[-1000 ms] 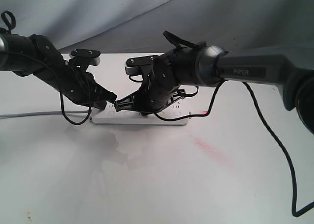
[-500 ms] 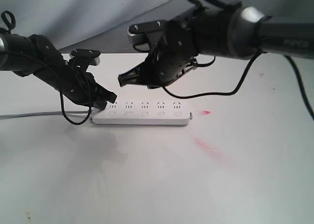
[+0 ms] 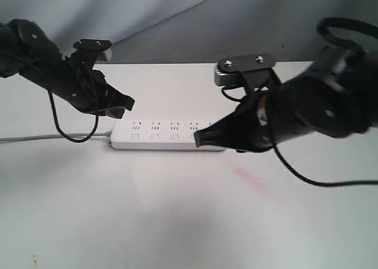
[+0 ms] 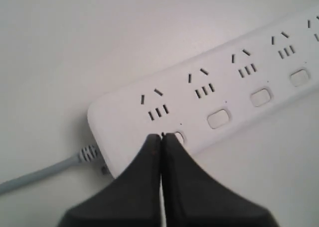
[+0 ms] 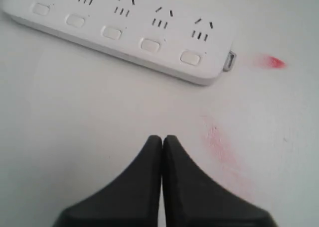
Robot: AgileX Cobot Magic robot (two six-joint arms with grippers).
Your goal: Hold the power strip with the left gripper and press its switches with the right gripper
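I had my left gripper [image 4: 161, 137], jaws together, over the power strip [image 4: 224, 85] near its cord [image 4: 35, 176] to pin it. The right gripper [image 5: 162, 138], closed for poking switches [image 5: 112, 33], hung just off it.

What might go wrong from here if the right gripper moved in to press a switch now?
1. The left gripper is shut and appears to hang above the cord end of the power strip, not gripping it, so a press might slide the strip across the table.
2. The right gripper, also shut, points at bare table short of the switches. Driving straight ahead, it might strike the strip's side edge rather than a button.
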